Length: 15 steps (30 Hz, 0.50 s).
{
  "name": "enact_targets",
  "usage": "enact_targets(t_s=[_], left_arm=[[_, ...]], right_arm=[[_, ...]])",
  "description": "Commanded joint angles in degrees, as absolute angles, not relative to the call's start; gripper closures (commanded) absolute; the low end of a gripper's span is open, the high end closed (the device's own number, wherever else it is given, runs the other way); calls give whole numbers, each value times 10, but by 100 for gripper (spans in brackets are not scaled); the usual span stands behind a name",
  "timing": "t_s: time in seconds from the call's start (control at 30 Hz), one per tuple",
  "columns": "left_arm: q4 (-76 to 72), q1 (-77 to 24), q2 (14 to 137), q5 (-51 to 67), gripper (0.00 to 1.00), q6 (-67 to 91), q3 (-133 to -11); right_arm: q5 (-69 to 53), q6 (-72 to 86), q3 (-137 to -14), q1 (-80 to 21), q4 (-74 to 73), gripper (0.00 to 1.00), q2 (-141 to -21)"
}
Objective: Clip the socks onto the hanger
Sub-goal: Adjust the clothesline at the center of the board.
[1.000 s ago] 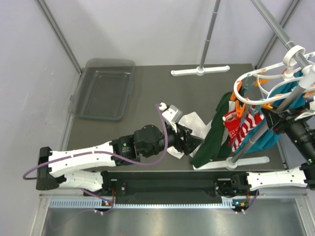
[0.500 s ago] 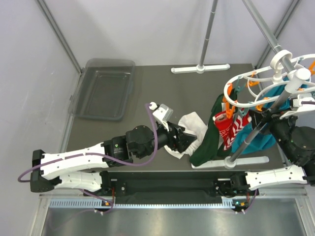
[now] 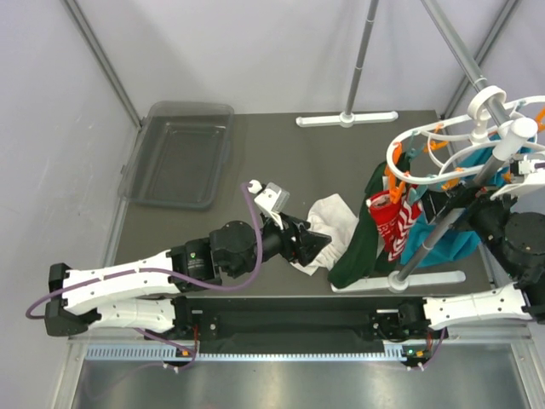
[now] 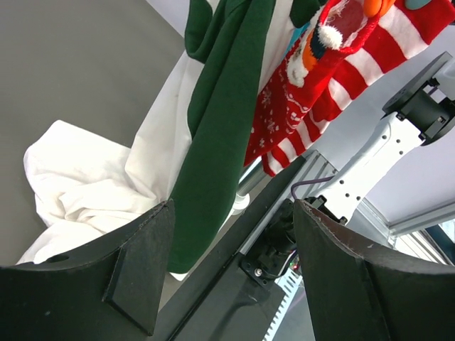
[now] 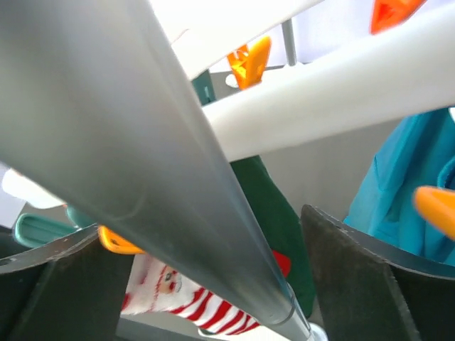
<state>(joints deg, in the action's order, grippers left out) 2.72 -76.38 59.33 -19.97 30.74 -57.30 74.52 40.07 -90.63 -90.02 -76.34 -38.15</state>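
We are seeing the left arm [image 3: 145, 285] drawn back a little toward its base since half a second ago. The left gripper [image 4: 233, 213] is now sitting just short of the white cloth [image 3: 334, 215], which is lying more uncovered on the table [image 3: 281, 145]. Its fingers are standing wide apart with nothing held between them.

The hanger [image 5: 341, 92] and the right arm [image 3: 477, 307] are keeping nearly the same pose as half a second ago. Against a second ago, the hanger is hanging further left and the grey pole [image 5: 128, 128] is leaning less. The right gripper [image 5: 202, 241] is spread open, and the pole is passing between its fingers.

We are finding the socks [image 4: 313, 106] hanging from the near left side of the hanger, over the right part of the table, with an orange clip [image 4: 311, 51] showing at their top. They are dangling between the dark green cloth [image 4: 213, 128] and a teal cloth [image 5: 398, 192]. One is showing bold red and white stripes. The other is red with small white snowflake marks, and a fluffy white ball is sitting near its top. In the right wrist view we are glimpsing a Santa face on the striped one.
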Motion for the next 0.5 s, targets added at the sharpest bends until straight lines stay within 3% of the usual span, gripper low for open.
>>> enact_targets(t_s=[0.0, 0.07, 0.23, 0.47], left_arm=[[21, -765, 573, -211, 28, 313, -566], [21, -765, 574, -211, 28, 313, -566], [21, -765, 577, -207, 28, 316, -565], [18, -765, 583, -204, 27, 314, -564]], right_arm=[[704, 371, -929, -884, -789, 6, -375], [681, 353, -930, -862, -779, 0, -367], [593, 273, -911, -766, -697, 0, -319], [343, 173, -911, -550, -669, 0, -307]])
